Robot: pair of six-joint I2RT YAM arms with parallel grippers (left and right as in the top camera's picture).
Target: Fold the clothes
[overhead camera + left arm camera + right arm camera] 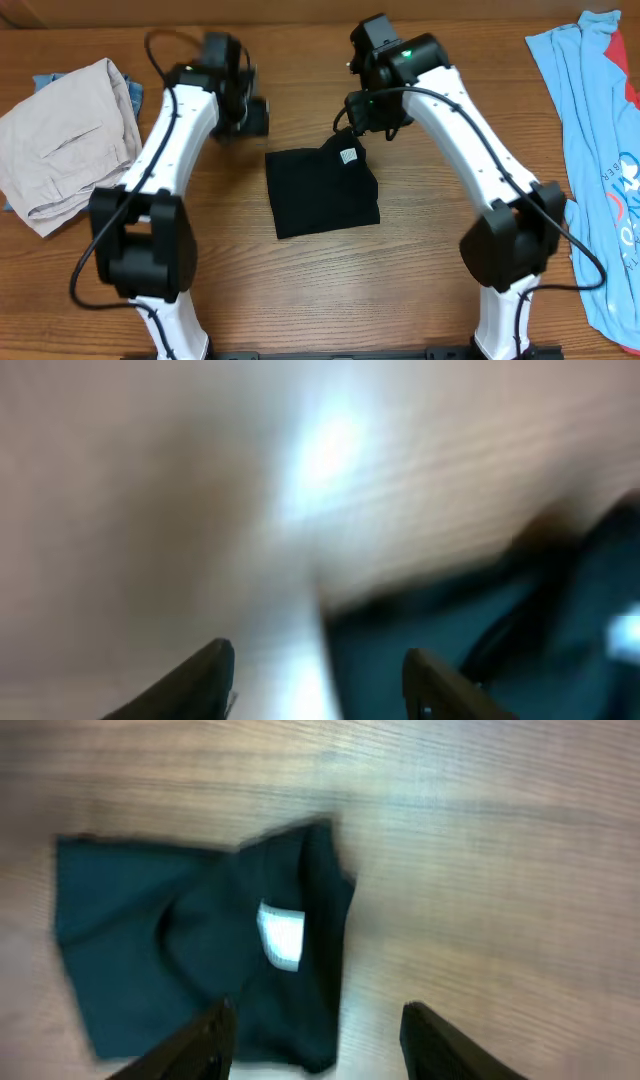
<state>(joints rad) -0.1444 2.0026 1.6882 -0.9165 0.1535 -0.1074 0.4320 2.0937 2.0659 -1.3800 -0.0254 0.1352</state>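
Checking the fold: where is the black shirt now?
Overhead, the folded black fabric shirt lies in the middle, its labelled corner by the right gripper; beige trousers far left, light-blue tee far right.

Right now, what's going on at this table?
Two robot arms are working on folding clothes. The black shirt lies mid-table as a small folded square, with its white label facing up. The left pincer and right pincer are both open and hold nothing. Beige trousers lie bunched on the left, and a light-blue tee lies on the right.
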